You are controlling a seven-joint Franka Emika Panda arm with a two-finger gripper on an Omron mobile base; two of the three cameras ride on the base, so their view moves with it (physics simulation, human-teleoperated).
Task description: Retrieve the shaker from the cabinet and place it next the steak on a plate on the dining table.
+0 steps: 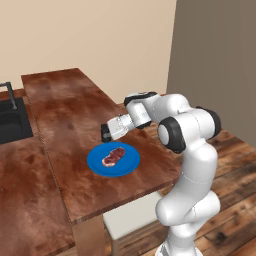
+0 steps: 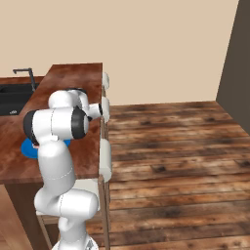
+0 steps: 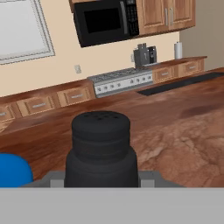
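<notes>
Over the dining table (image 1: 60, 100), beside the far edge of the blue plate (image 1: 100, 167) on which the steak (image 1: 114, 156) lies, the black shaker (image 3: 101, 151) is held clamped in the gripper (image 1: 105, 133) jaws, so retrieval is judged complete and only set-down and release remain.

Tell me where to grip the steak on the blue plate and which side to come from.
Grip the steak across its narrow width, coming straight down from above. It lies flat and thin near the middle of the plate, so a sideways approach would likely hit the rim. The gripper already holds the shaker.
</notes>
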